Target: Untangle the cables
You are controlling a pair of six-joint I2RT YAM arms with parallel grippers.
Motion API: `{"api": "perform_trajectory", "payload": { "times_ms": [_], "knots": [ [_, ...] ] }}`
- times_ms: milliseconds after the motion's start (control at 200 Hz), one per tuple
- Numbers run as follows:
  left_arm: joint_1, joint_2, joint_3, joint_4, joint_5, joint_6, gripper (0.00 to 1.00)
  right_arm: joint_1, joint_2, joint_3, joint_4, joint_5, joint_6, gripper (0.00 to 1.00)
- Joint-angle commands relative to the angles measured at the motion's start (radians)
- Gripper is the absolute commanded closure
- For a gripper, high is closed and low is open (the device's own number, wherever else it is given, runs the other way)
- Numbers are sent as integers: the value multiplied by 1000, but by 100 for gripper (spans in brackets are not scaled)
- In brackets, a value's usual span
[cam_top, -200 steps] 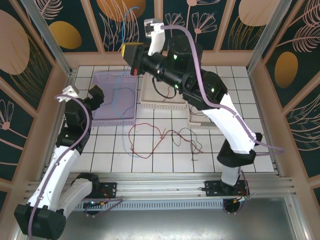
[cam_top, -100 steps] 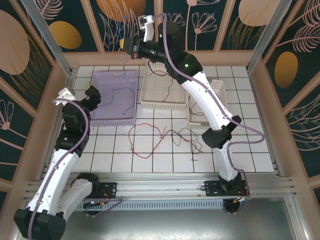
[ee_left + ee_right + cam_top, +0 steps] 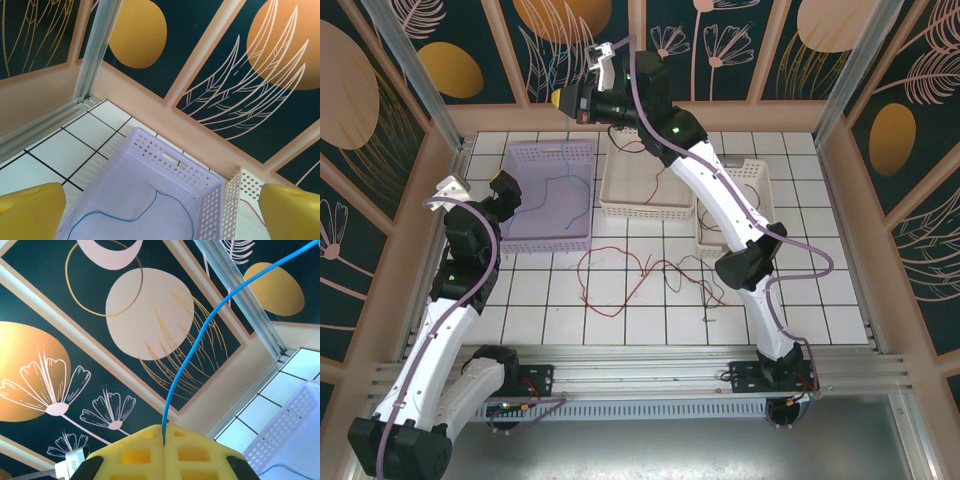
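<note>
The right hand (image 3: 164, 436), pinched shut on the blue cable (image 3: 166, 412), is dangling it above the lilac basket (image 3: 548, 243), which probably calls for lowering and releasing next.

In the lower half of the left wrist view, the lilac basket (image 3: 165, 161) looks like matt, perforated plastic. The blue cable (image 3: 215, 311) has a smooth, faintly glossy sheath. The yellow pads (image 3: 135, 456) of the right gripper (image 3: 164, 438) seem matt moulded rubber, perhaps foam. The white tiles (image 3: 820, 300) are glossy.
</note>
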Motion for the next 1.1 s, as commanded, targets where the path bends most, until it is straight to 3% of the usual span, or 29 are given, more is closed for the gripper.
{"api": "perform_trajectory", "payload": {
  "times_ms": [0,510,1091],
  "knots": [
    [8,-6,-8,38,-4,9,1,28,-11,40,77,-38,-1,100],
    [7,-5,-7,38,-7,14,2,81,-76,-22,151,-32,-43,100],
    [7,-14,-9,38,-19,23,1,88,119,-123,96,-6,-52,100]
  ]
}}
